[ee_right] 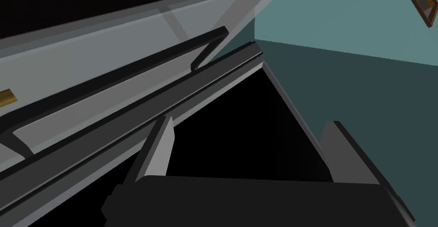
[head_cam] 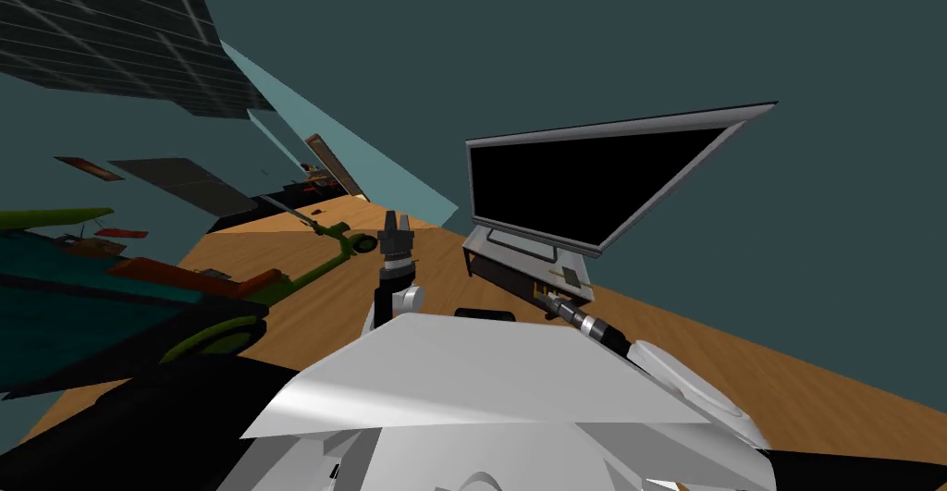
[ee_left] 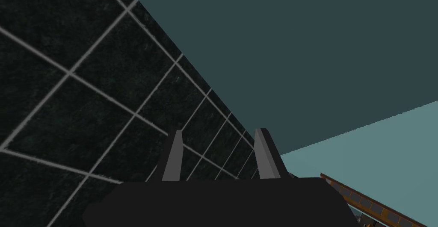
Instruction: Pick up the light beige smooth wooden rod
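1. Light beige smooth wooden rod (ee_right: pixel 6 97): tan end on top of the grey television stand (head_cam: pixel 478 247), sideways of the right gripper (ee_right: pixel 248 122) with its wide-open, empty jaws; axis unclear.
2. Left gripper (head_cam: pixel 396 222): raised clear of the stand, farther off, jaws parted, empty.

Your left arm (head_cam: pixel 396 277) stands upright, and its left tool (ee_left: pixel 219 131) holds the fingers (ee_left: pixel 173 158) apart. Your right arm (head_cam: pixel 603 332) reaches forward and low; the right tool (ee_right: pixel 249 122) is spread wide.
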You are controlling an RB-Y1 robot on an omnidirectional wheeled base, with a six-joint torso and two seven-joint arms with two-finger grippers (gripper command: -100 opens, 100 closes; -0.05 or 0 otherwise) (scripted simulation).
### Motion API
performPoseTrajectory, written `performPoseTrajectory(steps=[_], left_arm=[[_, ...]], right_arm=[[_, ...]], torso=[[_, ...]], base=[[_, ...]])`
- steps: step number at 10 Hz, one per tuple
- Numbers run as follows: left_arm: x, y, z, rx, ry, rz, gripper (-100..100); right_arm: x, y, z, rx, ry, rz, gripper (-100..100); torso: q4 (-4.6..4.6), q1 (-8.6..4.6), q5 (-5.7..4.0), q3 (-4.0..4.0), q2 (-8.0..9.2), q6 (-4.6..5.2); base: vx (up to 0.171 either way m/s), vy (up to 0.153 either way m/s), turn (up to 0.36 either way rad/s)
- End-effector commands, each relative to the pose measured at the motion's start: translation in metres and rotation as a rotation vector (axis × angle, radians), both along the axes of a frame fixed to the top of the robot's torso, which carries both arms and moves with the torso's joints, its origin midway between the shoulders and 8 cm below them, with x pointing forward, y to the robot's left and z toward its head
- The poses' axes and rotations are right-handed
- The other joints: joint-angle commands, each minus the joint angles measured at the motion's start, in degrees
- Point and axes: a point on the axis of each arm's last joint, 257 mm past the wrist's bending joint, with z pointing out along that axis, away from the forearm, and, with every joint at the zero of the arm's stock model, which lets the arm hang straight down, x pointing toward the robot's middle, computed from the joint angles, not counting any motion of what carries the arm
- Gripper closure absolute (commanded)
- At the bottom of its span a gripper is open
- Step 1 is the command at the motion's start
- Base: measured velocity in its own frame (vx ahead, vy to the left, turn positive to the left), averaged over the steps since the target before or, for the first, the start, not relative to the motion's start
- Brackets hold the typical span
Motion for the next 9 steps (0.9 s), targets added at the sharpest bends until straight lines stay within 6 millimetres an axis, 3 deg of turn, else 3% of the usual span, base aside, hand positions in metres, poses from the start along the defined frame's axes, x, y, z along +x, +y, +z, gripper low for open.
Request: performPoseTrajectory(steps=[1, 2, 3, 4, 5, 6, 8, 9], left_arm=[[0.000, 0.000, 0.000, 0.000, 0.000, 0.000, 0], [0.000, 0.000, 0.000, 0.000, 0.000, 0.000, 0], [0.000, 0.000, 0.000, 0.000, 0.000, 0.000, 0], [0.000, 0.000, 0.000, 0.000, 0.000, 0.000, 0], [0.000, 0.000, 0.000, 0.000, 0.000, 0.000, 0], [0.000, 0.000, 0.000, 0.000, 0.000, 0.000, 0], [0.000, 0.000, 0.000, 0.000, 0.000, 0.000, 0], [0.000, 0.000, 0.000, 0.000, 0.000, 0.000, 0]], right_arm=[[-0.021, -0.019, -0.025, -0.079, 0.063, 0.028, -100], [-0.024, -0.023, -0.029, -0.090, 0.074, 0.026, -100], [-0.044, -0.042, -0.049, -0.155, 0.130, 0.045, -100], [-0.045, -0.042, -0.050, -0.160, 0.131, 0.049, -100], [-0.066, -0.063, -0.067, -0.225, 0.187, 0.069, -100], [-0.066, -0.063, -0.068, -0.228, 0.187, 0.072, -100], [-0.109, -0.103, -0.096, -0.344, 0.295, 0.106, -100], [-0.111, -0.104, -0.097, -0.357, 0.298, 0.119, -100]], torso=[[0.00, 0.00, 0.00, 0.00, 0.00, 0.00], [0.01, -0.01, -0.01, 0.02, 0.03, -0.05], [0.03, -0.07, -0.01, 0.07, 0.12, 0.01], [0.03, -0.09, -0.02, 0.06, 0.10, -0.05], [0.03, -0.13, -0.03, 0.08, 0.13, 0.00], [0.03, -0.15, -0.03, 0.08, 0.12, -0.04], [0.03, -0.18, -0.04, 0.05, 0.08, -0.03], [0.01, -0.19, -0.04, 0.00, -0.01, -0.05]], base=[[0.067, 0.052, 0.275], [0.051, 0.025, 0.152], [0.060, 0.023, 0.301], [0.052, 0.009, 0.190], [0.054, 0.006, 0.310], [0.050, -0.002, 0.137], [0.086, -0.003, 0.317], [0.067, -0.019, 0.260]])
